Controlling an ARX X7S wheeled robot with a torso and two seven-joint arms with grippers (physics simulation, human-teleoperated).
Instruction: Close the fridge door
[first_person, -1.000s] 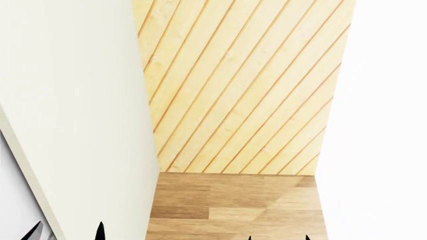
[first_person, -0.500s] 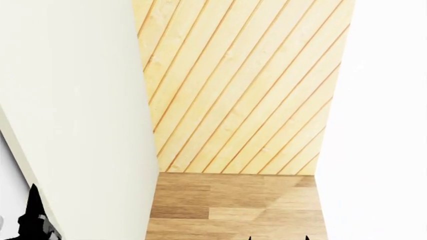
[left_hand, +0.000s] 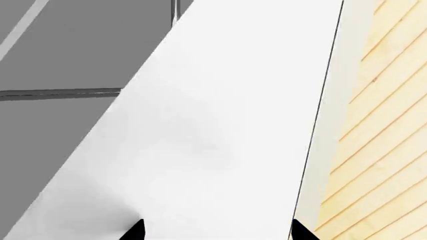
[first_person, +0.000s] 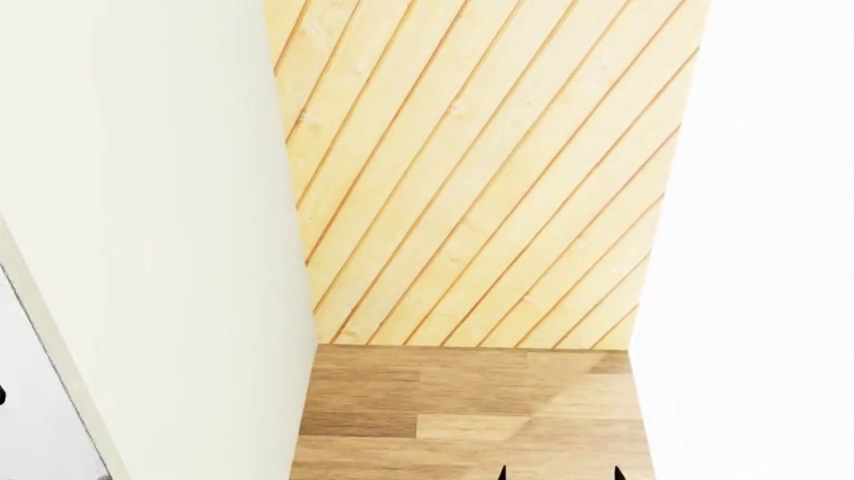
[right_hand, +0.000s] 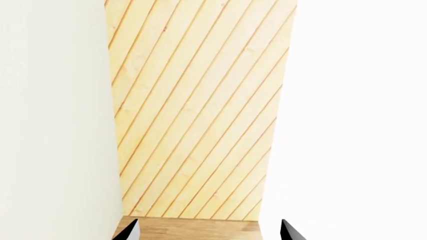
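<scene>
The fridge door (first_person: 147, 200) is the white surface at the lower left of the head view, just left of the thin edge of a tall pale side panel. Its flat white face (left_hand: 220, 125) fills the left wrist view close ahead. No handle or bins show. My left gripper (left_hand: 217, 232) is open, its two black fingertips (left_hand: 135, 231) spread wide in front of that face with nothing between them. My right gripper (right_hand: 208, 231) is open too and holds nothing, pointing into the gap beside the side panel. Its tips (first_person: 505, 473) peek in at the bottom of the head view.
A diagonal-planked wooden wall (first_person: 481, 170) stands ahead over a brown wood floor (first_person: 467, 410). A plain white surface (first_person: 761, 250) closes the right side. Dark grey panels (left_hand: 60, 50) with thin seams lie beyond the door in the left wrist view.
The left gripper's dark fingers, seen at the head view's bottom left corner earlier, have slipped out of that view behind the door. The right gripper's tips have barely moved.
</scene>
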